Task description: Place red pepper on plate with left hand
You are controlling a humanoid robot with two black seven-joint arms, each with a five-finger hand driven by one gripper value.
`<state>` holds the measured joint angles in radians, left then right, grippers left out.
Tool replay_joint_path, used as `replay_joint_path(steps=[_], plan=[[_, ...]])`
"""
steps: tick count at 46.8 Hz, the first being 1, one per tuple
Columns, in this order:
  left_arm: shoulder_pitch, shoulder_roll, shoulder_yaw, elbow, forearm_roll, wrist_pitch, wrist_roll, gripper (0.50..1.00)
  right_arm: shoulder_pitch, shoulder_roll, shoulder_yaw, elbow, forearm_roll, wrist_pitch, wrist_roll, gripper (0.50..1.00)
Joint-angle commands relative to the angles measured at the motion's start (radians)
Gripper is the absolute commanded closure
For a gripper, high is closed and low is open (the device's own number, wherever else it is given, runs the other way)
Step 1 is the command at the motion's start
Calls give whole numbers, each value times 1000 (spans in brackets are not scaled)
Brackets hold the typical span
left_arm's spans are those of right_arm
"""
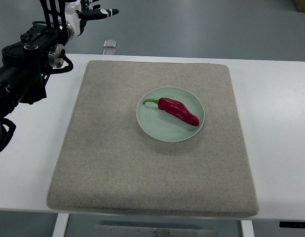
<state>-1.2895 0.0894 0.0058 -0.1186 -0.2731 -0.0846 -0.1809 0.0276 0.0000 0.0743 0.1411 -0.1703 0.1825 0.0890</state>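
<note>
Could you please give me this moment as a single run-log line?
red pepper: lying on plate | plate: on mat | left hand: open, raised beyond the table's far-left corner | right hand: not in view

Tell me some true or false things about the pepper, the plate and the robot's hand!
1. The red pepper lies on the plate. True.
2. The left hand is holding the pepper. False: it is up at the top left, away from the plate, holding nothing.
3. The plate sits on a grey mat. True.
4. The plate is bright orange. False: it is pale green.
5. The pepper's green stem points toward the picture's left. True.
</note>
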Motion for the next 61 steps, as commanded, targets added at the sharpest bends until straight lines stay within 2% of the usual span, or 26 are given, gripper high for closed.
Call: replay_joint_path(steps=[1, 5, 15, 20, 28, 35, 61], plan=[[27, -17, -9, 3, -118, -7, -2, 538, 0, 0, -1, 0, 0, 0, 0, 568], [38, -31, -12, 34, -214, -47, -3, 536, 0, 0, -1, 0, 0, 0, 0, 568], [87, -89, -30, 197, -405, -273, -19, 525, 0, 0, -1, 0, 0, 0, 0, 568], [98, -89, -33, 226, -477, -352, -22, 519, 0, 0, -1, 0, 0, 0, -2, 568], [113, -89, -32, 226, -500, -359, -22, 514, 0, 0, -1, 0, 0, 0, 0, 568], [127, -89, -30, 226, -500, -394, -22, 510, 0, 0, -1, 0, 0, 0, 0, 568], [130, -89, -27, 212, -483, -394, -23, 506, 0, 0, 1, 0, 0, 0, 0, 568]])
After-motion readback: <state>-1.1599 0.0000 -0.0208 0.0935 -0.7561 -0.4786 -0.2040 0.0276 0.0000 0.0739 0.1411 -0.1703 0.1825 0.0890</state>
